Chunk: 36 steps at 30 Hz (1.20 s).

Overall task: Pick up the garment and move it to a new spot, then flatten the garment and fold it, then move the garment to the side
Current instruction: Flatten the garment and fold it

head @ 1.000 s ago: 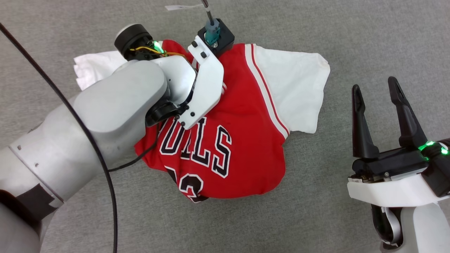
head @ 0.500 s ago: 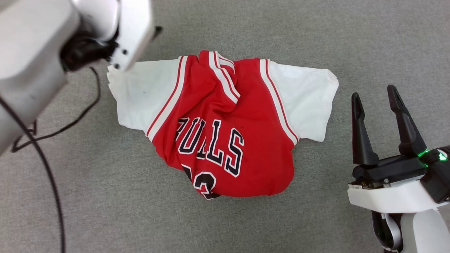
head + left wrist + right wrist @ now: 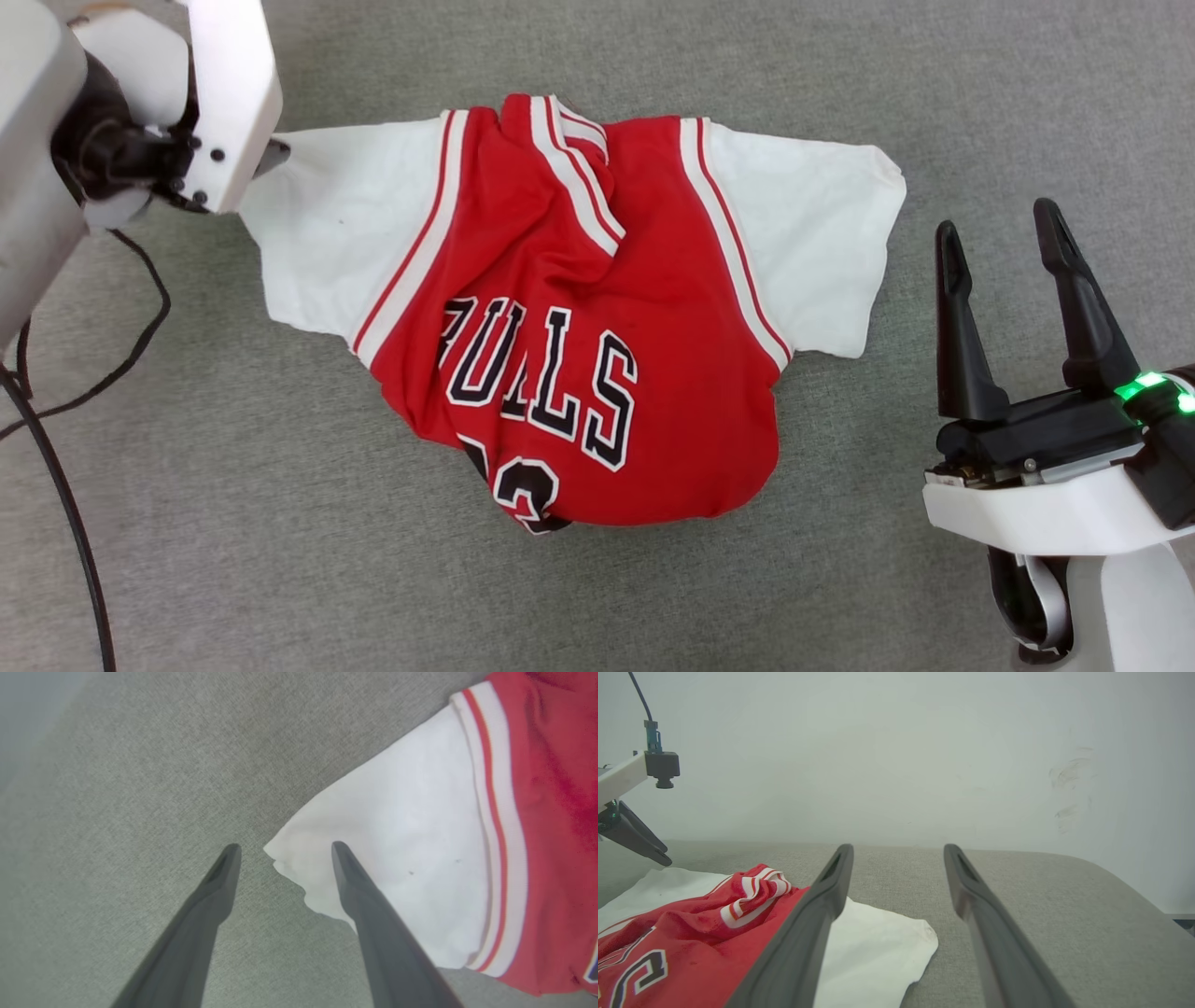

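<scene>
My left gripper (image 3: pixel 282 848) hovered with its fingers apart, holding nothing. The corner of the white sleeve (image 3: pixel 397 858) lay below the gap between them, though I could not tell if they touched cloth. The garment (image 3: pixel 579 308) lay front up on the grey surface (image 3: pixel 280 560) between my two grippers. It was bunched, with the collar (image 3: pixel 574 177) flopped over the chest and the hem (image 3: pixel 653 509) curled under. My right gripper (image 3: pixel 997 219) was also spread and empty, with the other sleeve just off its left side. I judged that a pinch on the sleeve corner alone would drag the heap instead of flattening it, or slip off the thin edge. The black cable (image 3: pixel 56 439) looping beside my left arm could have snagged on a wide sweep.
</scene>
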Motion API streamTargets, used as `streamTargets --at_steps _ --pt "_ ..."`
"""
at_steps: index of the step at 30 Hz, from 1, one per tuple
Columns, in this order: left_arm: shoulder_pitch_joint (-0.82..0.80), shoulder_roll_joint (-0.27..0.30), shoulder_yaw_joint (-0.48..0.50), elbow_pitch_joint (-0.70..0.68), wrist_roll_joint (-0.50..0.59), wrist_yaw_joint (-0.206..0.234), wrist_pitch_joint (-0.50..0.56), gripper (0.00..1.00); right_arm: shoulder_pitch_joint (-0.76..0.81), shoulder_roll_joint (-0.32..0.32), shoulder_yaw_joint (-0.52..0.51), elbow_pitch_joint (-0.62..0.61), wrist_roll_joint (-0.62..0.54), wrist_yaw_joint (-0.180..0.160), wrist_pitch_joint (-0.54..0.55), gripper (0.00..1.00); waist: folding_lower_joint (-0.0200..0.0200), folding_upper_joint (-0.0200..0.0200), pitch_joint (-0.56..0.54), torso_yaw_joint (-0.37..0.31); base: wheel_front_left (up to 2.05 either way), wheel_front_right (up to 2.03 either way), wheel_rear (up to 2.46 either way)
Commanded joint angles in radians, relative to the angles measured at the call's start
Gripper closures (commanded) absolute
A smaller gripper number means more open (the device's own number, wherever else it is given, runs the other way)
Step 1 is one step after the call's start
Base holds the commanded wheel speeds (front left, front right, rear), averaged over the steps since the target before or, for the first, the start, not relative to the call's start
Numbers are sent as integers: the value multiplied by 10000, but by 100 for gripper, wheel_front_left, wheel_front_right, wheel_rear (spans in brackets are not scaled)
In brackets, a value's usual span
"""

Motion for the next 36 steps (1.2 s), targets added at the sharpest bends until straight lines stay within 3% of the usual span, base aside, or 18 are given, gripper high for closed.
streamTargets --at_steps 1,8,10,17,20,27,31,36 --pt "212 -40 2 66 178 35 97 0 -101 31 11 -48 88 -7 -22 0 0 0 153 -120 0 0 0" --pt "1159 -214 -106 346 887 -65 538 0 -259 31 -85 -54 106 -7 -22 0 0 0 388 -306 0 0 0" --pt "1385 -300 -144 338 860 -85 421 100 -259 31 -141 -54 115 -7 -21 0 0 0 395 -317 0 0 0" --pt "1103 -61 116 86 795 -128 -331 100 -556 31 -369 -150 -398 -5 -22 0 0 0 -50 -123 0 0 0" --pt "1128 53 253 -262 662 -128 -751 100 -856 -359 -461 -196 -701 -7 -21 0 0 0 -395 22 0 0 0" --pt "1464 574 265 -1641 693 -146 -1571 100 -2051 -1827 -728 148 -923 -7 -22 0 0 0 -1168 443 0 0 0" --pt "1833 803 272 -2512 752 -22 -1961 100 -2755 -2961 -493 1155 -826 -7 -19 0 0 0 -1471 733 0 0 0" --pt "2286 1042 372 -3573 623 324 -2412 100 -3946 -4162 673 2436 339 -7 1821 0 0 0 -1667 994 0 0 0"
